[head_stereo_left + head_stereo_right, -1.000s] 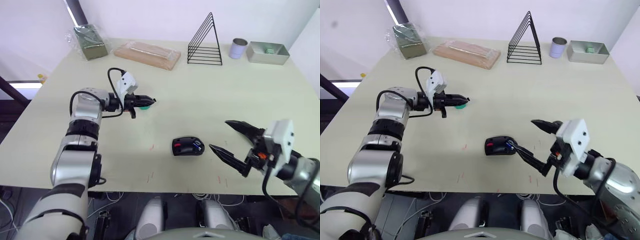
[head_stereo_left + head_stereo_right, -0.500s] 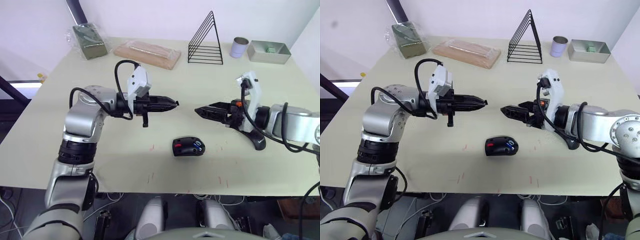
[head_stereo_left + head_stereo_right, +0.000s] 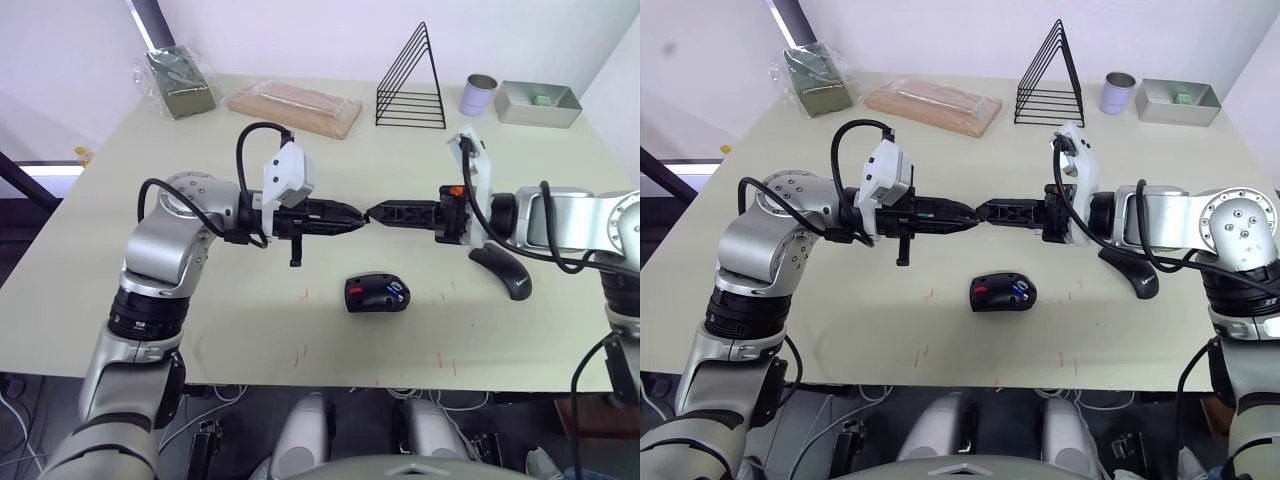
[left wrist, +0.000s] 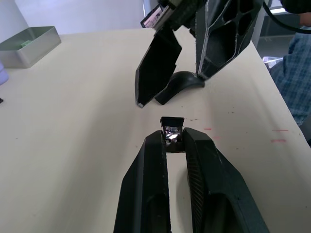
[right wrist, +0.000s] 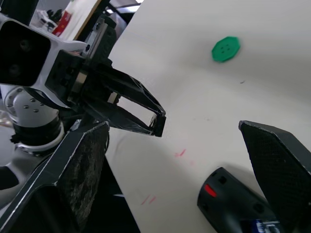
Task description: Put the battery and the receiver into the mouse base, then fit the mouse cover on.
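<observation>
Mouse base [image 3: 376,294] on table [image 3: 120,250] — cover [image 3: 501,271] to its right; wire rack [image 3: 411,85] behind

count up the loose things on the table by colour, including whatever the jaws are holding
Black: 4 - mouse base, mouse cover, receiver, wire rack
Green: 3 - bagged block, disc, small piece in the tray
Grey/silver: 2 - cup, tray
Tan: 1 - wrapped board
Blue: 1 - battery
Total: 11
</observation>
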Robot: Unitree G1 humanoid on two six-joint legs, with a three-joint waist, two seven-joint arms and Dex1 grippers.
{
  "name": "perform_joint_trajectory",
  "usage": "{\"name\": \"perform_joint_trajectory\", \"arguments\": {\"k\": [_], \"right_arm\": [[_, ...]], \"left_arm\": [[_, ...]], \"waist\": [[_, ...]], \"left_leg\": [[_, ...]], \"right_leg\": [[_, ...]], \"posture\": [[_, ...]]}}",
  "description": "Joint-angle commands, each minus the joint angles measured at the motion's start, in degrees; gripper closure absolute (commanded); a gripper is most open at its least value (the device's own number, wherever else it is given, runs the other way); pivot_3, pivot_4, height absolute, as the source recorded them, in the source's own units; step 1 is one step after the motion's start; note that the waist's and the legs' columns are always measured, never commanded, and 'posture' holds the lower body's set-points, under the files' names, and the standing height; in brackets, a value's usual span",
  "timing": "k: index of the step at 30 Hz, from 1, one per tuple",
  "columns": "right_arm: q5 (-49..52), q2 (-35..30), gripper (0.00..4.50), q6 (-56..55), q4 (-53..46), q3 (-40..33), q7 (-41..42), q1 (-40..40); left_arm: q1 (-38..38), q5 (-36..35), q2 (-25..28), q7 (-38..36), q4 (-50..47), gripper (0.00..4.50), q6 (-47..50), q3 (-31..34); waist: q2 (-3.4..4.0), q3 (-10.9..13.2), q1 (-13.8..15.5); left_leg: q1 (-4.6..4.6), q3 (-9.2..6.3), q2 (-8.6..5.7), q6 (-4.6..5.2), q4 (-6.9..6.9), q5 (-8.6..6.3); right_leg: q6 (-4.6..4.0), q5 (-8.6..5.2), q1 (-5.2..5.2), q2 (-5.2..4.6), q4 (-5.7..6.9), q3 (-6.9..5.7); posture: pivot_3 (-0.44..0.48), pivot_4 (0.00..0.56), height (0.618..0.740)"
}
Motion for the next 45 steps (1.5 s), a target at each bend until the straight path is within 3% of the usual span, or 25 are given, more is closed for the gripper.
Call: {"name": "perform_joint_trajectory", "arguments": {"k": [1, 4, 24, 28, 45], "right_arm": [[1.24, 1.07, 1.29, 2.64, 2.42, -1.96, 0.91, -2.28], [1.24, 1.89, 2.63, 4.00, 4.03, -2.36, 0.78, -2.76], [1.24, 5.00, 2.63, 7.98, 7.68, -4.26, 0.67, -2.95], [1.24, 5.47, 3.71, 7.96, 7.79, -4.51, 0.55, -2.91], [1.24, 6.12, 3.71, 8.07, 7.40, -4.81, 0.16, -2.16]], "left_arm": [[-0.92, -0.56, 0.57, -0.35, -0.88, 4.48, -2.55, -0.29], [-1.11, -0.65, 0.40, -0.24, -0.64, 4.48, -3.14, -0.53], [-1.96, -0.27, 0.51, -0.22, 0.52, 4.48, -5.20, -2.41], [-2.02, -0.35, 0.63, -0.55, 0.37, 4.48, -5.26, -2.57], [-2.24, 0.03, 0.83, -0.19, 1.10, 4.48, -6.48, -3.28]], "waist": [[0.00, 0.00, 0.00], [-0.01, -0.01, 0.06], [-0.01, -0.01, -0.03], [-0.01, -0.02, -0.04], [-0.01, -0.02, -0.05]], "left_leg": [[-0.05, 0.01, 0.00, 0.01, 0.00, 0.00], [-0.33, 0.00, -0.02, 0.01, 0.01, 0.00], [-0.57, 0.07, -0.03, 0.02, 0.03, 0.00], [-0.58, 0.07, -0.03, 0.02, 0.02, 0.00], [-0.59, 0.07, -0.02, 0.02, 0.02, 0.01]], "right_leg": [[0.00, 0.00, -0.05, 0.00, -0.01, 0.00], [0.02, 0.01, -0.35, -0.01, 0.03, 0.00], [0.03, 0.02, -0.62, 0.01, 0.09, 0.05], [0.03, 0.02, -0.62, 0.01, 0.09, 0.06], [0.03, 0.02, -0.63, 0.01, 0.09, 0.06]], "posture": [[0.000, 0.150, 0.740], [0.000, 0.150, 0.740], [0.000, 0.150, 0.740], [0.000, 0.150, 0.740], [0.000, 0.150, 0.740]]}}
